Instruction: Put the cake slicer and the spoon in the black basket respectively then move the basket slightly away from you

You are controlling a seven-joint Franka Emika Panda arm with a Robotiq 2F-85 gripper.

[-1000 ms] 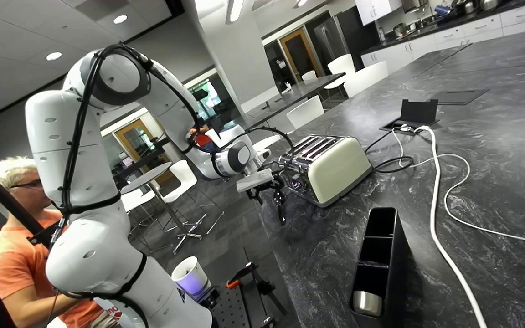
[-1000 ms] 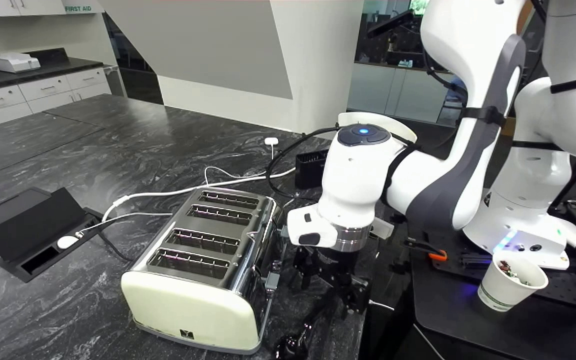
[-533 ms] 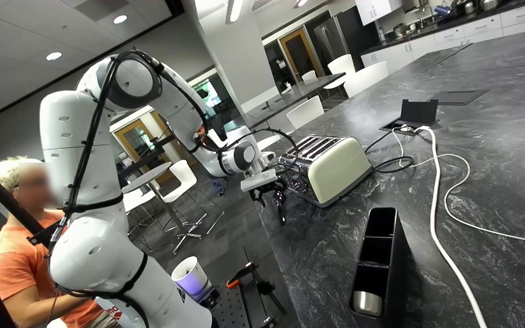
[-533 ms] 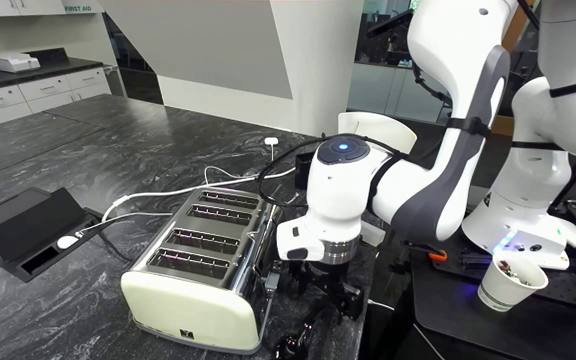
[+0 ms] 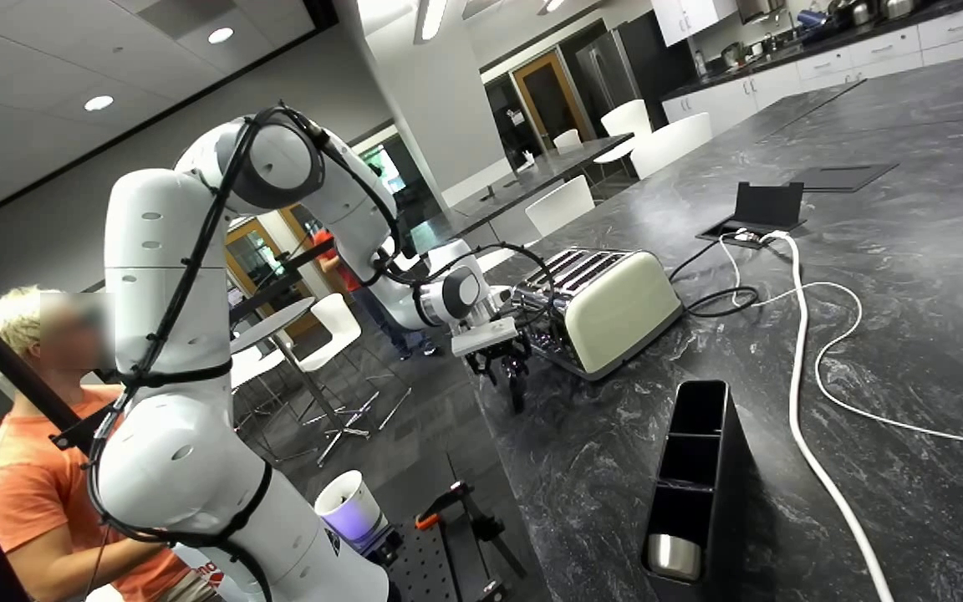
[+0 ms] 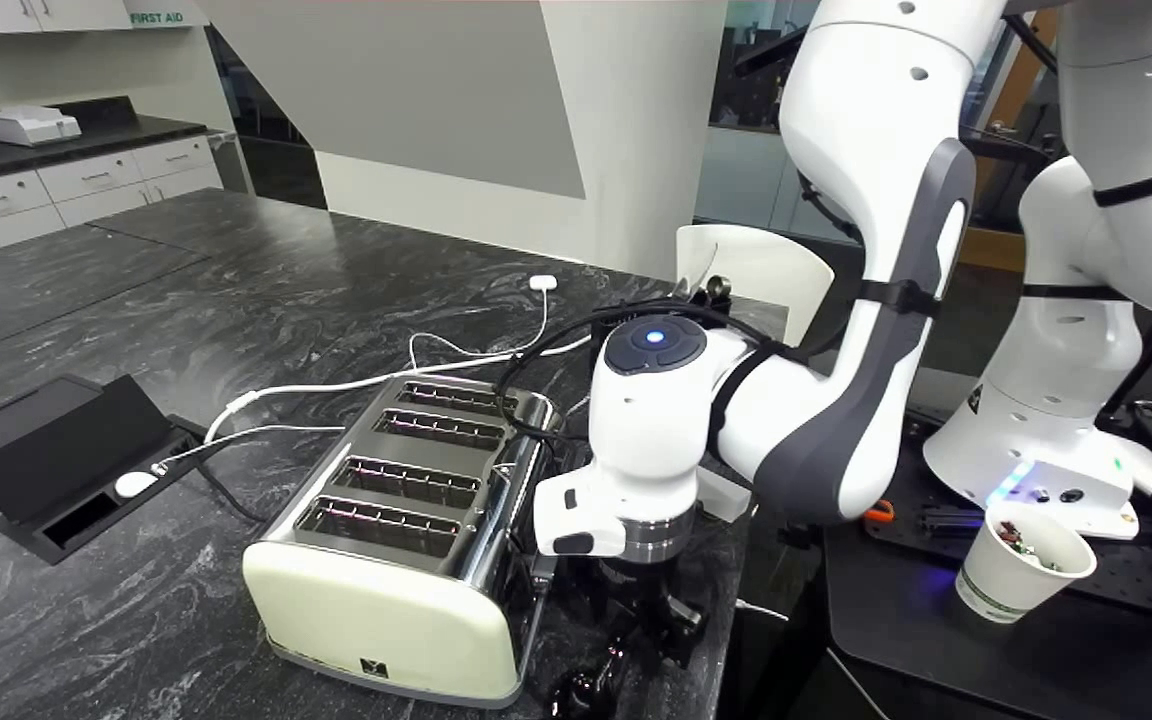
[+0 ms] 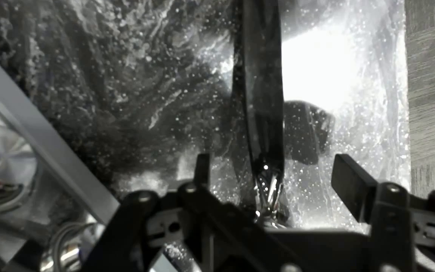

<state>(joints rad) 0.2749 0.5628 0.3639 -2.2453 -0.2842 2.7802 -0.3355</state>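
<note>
while a black-handled utensil [image 7: 266, 113] lies on the counter [image 5: 582, 468] between the fingers [image 7: 202, 168] of the claw [image 7: 272, 170], we reckon the task is halfway done at best. the claw is unclenched: its fingers stand well apart, and in the wrist view we see bare counter on both sides of the handle [image 7: 263, 75], so nothing is held. whether this is the cake slicer or the spoon, we cannot tell; its shiny head [image 6: 581, 692] passes beneath the claw and is cut by the lower edge of an exterior view. the black basket [image 5: 728, 502] stands upright, well apart from the claw, and in the end compartment farthest from the claw we see a metal piece [image 5: 674, 556], which may be the other utensil already put away, though we are not sure. the toaster [image 5: 628, 326], just beside the claw, plays no part, we think. what looks left to us: grip this handle, carry it over, let it go in the basket, then shift the basket slightly away.
</note>
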